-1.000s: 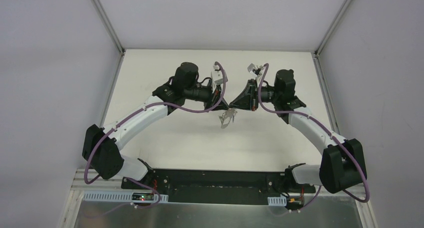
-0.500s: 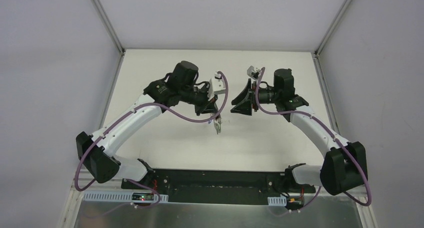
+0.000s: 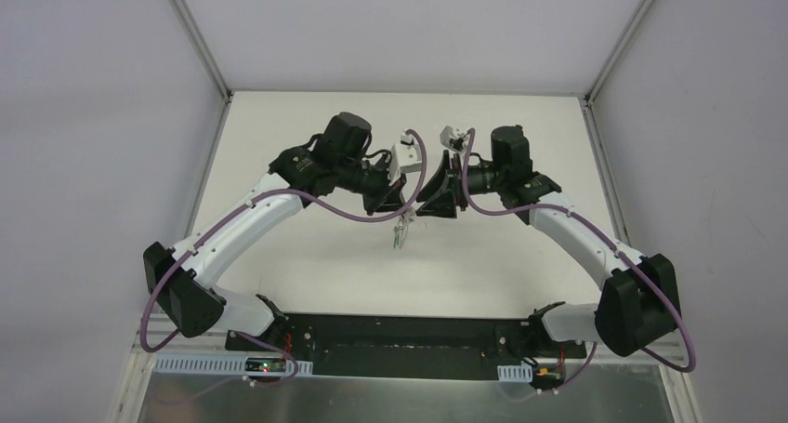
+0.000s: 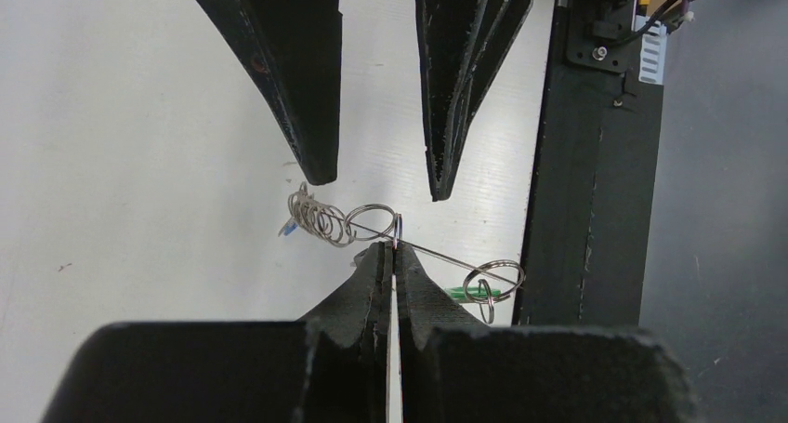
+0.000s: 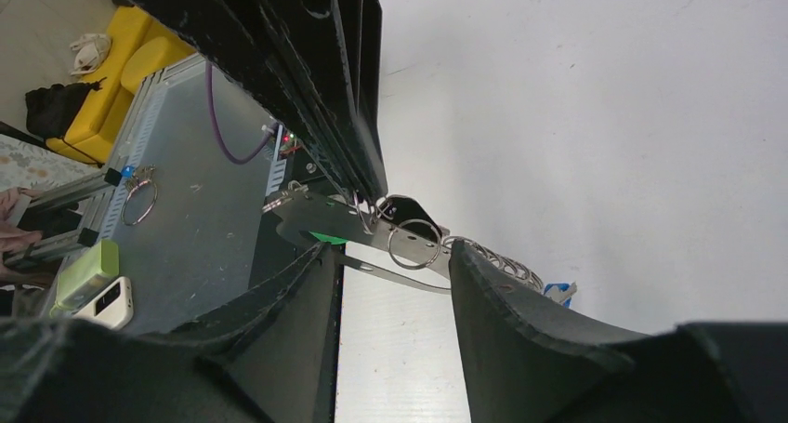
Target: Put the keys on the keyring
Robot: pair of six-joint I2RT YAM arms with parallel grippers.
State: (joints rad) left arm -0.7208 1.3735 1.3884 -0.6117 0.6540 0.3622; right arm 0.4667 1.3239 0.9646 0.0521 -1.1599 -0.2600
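My left gripper [image 3: 401, 209] is shut on one ring of the keyring [image 3: 400, 233], which hangs below it above the white table [image 3: 307, 256]. In the left wrist view the left gripper [image 4: 393, 248] pinches a ring. A silvery chain of rings [image 4: 321, 220] trails left to a blue key [image 4: 289, 228]. A flat metal strip, seen edge-on, runs right to a ring [image 4: 497, 279] by the green key [image 4: 467, 293]. My right gripper [image 3: 425, 202] is open, facing the left one. In the right wrist view the right gripper [image 5: 395, 265] brackets a ring [image 5: 413, 244], with the green key [image 5: 327, 238] and blue key [image 5: 558, 291] at either side. The black key is not clear.
The black arm-base bar [image 3: 400, 335] and a metal shelf [image 3: 400, 400] lie at the near edge. White walls enclose the table. In the right wrist view a spare ring [image 5: 139, 195] and a yellow-green object [image 5: 84, 270] lie on the shelf.
The left gripper moved slightly toward the near side with the keyring hanging from it. The right gripper drew back, then moved left again, close to the left gripper.
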